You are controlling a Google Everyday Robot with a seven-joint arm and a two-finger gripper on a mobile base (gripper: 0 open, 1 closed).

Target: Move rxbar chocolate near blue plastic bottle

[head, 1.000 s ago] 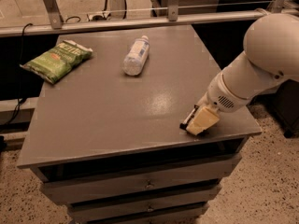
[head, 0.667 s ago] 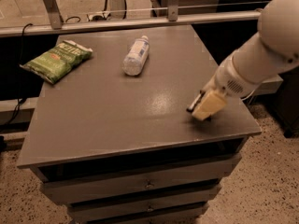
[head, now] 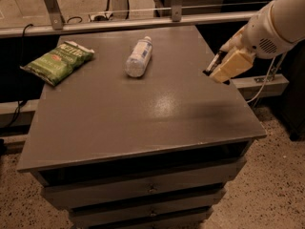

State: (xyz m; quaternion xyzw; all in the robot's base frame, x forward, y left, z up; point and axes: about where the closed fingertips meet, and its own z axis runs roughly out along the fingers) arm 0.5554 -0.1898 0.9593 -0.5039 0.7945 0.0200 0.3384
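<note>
Gripping one rxbar chocolate [head: 213,63], end effector [head: 221,70] at table's [head: 143,123] right edge, one blue plastic bottle [head: 139,57], one chip bag [head: 59,61]

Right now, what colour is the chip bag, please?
Chip bag: green, camera view; gripper holds bar at table's right edge.

Grey table [head: 143,123] bears blue plastic bottle [head: 138,57], green chip bag [head: 58,62]; hand [head: 218,69] over its edge.
</note>
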